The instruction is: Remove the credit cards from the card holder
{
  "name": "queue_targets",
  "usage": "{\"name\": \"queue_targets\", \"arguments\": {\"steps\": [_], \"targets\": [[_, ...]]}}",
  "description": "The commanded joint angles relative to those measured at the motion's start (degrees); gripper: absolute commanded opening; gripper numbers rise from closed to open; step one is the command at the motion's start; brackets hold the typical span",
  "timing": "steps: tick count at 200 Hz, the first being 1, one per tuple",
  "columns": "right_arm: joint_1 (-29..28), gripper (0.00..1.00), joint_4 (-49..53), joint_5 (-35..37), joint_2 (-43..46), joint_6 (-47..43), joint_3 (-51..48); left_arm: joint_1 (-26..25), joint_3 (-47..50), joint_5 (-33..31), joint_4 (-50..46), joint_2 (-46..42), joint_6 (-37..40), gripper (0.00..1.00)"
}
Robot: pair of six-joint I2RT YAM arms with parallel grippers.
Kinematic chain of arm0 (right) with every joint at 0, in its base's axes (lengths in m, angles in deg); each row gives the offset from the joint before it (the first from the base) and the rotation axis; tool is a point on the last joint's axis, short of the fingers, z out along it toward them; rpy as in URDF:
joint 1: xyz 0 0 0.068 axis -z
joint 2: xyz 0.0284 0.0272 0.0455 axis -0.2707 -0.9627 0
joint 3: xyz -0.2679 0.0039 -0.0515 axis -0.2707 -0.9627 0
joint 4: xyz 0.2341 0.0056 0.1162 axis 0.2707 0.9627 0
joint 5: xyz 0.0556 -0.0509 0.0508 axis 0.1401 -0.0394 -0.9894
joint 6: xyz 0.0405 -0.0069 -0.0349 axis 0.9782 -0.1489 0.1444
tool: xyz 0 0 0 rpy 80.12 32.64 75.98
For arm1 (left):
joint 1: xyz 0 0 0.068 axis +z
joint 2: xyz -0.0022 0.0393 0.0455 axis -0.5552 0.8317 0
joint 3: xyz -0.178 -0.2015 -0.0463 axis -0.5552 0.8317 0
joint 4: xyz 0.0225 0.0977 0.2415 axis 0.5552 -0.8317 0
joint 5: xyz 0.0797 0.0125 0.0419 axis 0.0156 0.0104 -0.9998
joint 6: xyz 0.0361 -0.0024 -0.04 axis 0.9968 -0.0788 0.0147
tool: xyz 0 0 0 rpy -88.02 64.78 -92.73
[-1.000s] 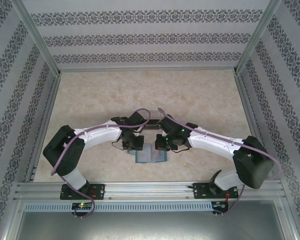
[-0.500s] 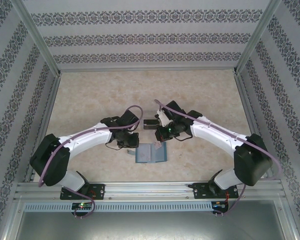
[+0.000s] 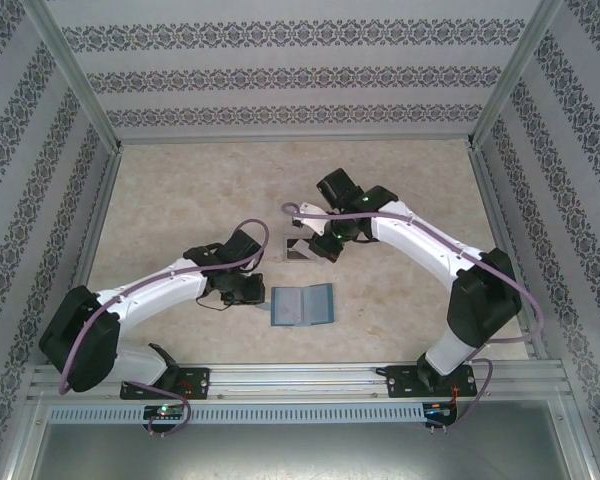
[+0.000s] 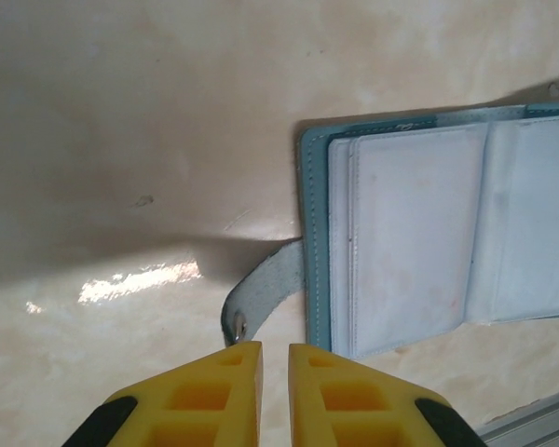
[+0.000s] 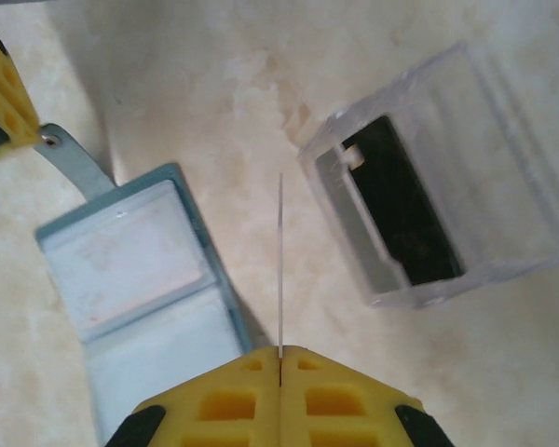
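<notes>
Clenches right fingers (image 5: 228, 402) on thin pale card (image 5: 280, 261); hangs left fingers (image 4: 222, 384) slightly parted, empty, beside splayed soft teal-blue bifold wallet (image 4: 405, 237).

**Open far side, crowded middle**

Bare table (image 3: 400, 180) spreads beyond and to both sides. The left gripper (image 4: 275, 349), jaws barely parted, sits just beside the card holder's (image 3: 301, 305) strap tab (image 4: 261, 293). The right gripper (image 5: 279, 352), pinching a credit card (image 5: 280, 261) edge-on, hangs over the right end of the clear tray.

- White walls (image 3: 300, 75) on three sides, with bands of dark floral pattern.
- Glossy beige marbled tabletop (image 3: 400, 170) with a bright patch of glare (image 4: 140, 279).
- Silver metal rails (image 3: 300, 378) along the near edge.
</notes>
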Motion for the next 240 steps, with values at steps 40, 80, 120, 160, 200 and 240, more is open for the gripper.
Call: {"name": "queue_targets", "arguments": {"steps": [40, 80, 120, 160, 200, 240], "targets": [[1.2, 0.0, 12.9, 5.5, -11.6, -21.3, 16.4, 0.6, 3.0, -1.2, -0.1, -4.0, -2.5, 0.17], [1.9, 0.0, 17.7, 7.7, -19.1, -25.3, 25.5, 0.6, 3.7, -2.0, -1.0, -5.6, -3.0, 0.18], [2.3, 0.0, 20.4, 8.0, -25.0, -27.0, 32.6, 0.6, 4.0, -2.0, -0.8, -6.0, -3.5, 0.18], [2.4, 0.0, 23.3, 7.2, -29.8, -27.8, 38.4, 0.6, 3.8, -2.4, -1.0, -6.1, -3.8, 0.18], [1.9, 0.0, 26.3, 5.3, -33.2, -28.1, 42.1, 0.7, 3.3, -2.7, -1.2, -5.7, -3.5, 0.18], [1.4, 0.0, 27.7, 4.7, -34.5, -28.1, 42.8, 0.8, 2.9, -2.8, -1.5, -5.4, -3.2, 0.18]]}}
